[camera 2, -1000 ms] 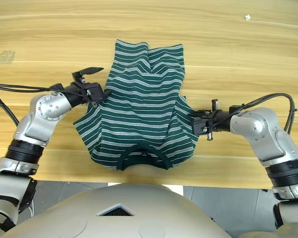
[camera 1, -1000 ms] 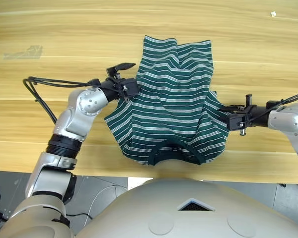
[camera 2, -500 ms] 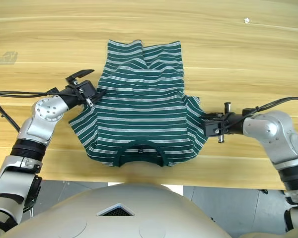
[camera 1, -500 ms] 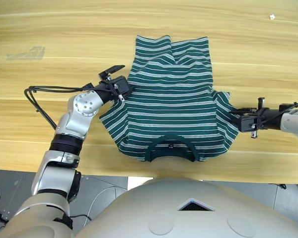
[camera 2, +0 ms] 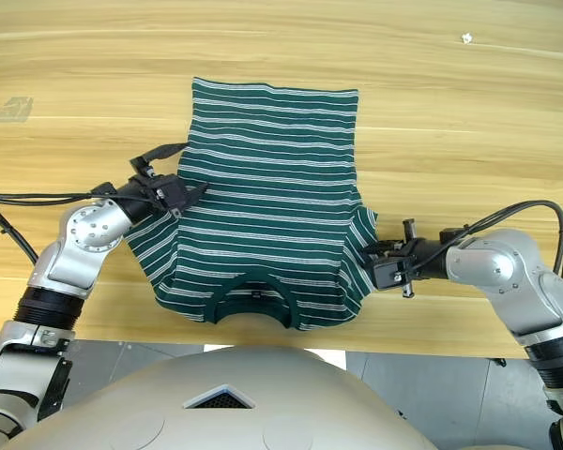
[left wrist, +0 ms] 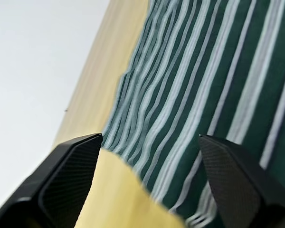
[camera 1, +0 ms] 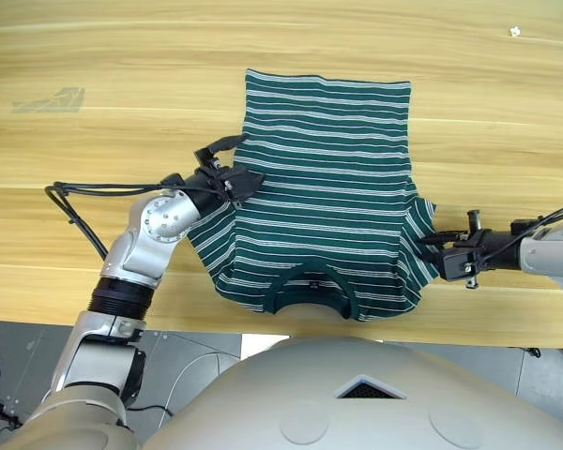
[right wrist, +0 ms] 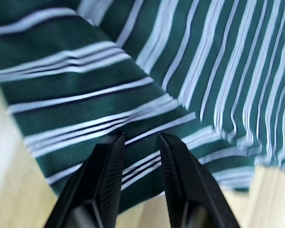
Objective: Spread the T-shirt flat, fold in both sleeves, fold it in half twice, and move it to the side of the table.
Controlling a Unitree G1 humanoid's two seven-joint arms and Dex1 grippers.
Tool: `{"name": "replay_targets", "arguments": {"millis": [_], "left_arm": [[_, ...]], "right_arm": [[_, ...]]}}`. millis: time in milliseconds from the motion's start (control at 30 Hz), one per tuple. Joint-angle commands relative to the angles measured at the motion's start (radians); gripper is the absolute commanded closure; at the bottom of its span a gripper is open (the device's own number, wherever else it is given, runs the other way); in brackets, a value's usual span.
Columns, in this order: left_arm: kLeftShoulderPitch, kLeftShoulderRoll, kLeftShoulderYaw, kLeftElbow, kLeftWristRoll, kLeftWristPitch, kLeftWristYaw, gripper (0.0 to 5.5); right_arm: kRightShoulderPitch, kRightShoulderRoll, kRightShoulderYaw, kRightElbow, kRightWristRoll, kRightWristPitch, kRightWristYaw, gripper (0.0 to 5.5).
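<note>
Head views: the T-shirt (camera 1: 324, 187), dark green with white stripes, lies spread on the wooden table (camera 1: 122, 56) near the front edge, collar toward the robot and hem toward the far side. The body lies largely flat, and both sleeves lie rumpled at the sides. The left gripper (camera 1: 251, 157) sits at the shirt's left edge, above the left sleeve, released, with one finger raised clear of the cloth. The right gripper (camera 1: 424, 246) is at the outer edge of the right sleeve, touching it. A small white scrap (camera 1: 514, 30) lies at the far right of the table, well apart from the shirt.

Left wrist view: the left gripper (left wrist: 150, 136) stands wide open. Its fingers (left wrist: 66, 171) hold nothing. Striped cloth (left wrist: 218, 71) and bare table (left wrist: 114, 190) lie beyond them.

Right wrist view: the right gripper (right wrist: 140, 137) is directly over the sleeve cloth (right wrist: 218, 57) near its edge, with table (right wrist: 270, 194) showing beside it. Whether it grasps the cloth cannot be determined.
</note>
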State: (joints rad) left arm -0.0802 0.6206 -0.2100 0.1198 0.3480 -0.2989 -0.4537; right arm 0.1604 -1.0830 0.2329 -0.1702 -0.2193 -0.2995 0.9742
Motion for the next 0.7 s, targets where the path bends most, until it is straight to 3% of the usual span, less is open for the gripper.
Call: {"name": "replay_targets", "arguments": {"millis": [33,200,367,700], "left_arm": [[0.019,0.072,0.113,-0.026,-0.039,0.031,0.006,1.74],[0.024,0.094,0.226,-0.088,-0.081,0.058,0.029,1.74],[0.045,0.094,0.247,-0.096,-0.09,0.07,0.026,1.74],[0.222,0.103,0.409,-0.314,-0.177,0.146,0.009,1.74]], "right_arm": [[0.03,-0.029,-0.023,0.039,-0.014,0.02,0.009,4.17],[0.039,-0.03,-0.054,-0.009,0.044,0.033,0.037,4.17],[0.058,-0.037,-0.07,-0.051,0.077,0.037,0.068,4.17],[-0.003,-0.082,-0.213,-0.013,0.098,0.043,0.076,4.17]]}}
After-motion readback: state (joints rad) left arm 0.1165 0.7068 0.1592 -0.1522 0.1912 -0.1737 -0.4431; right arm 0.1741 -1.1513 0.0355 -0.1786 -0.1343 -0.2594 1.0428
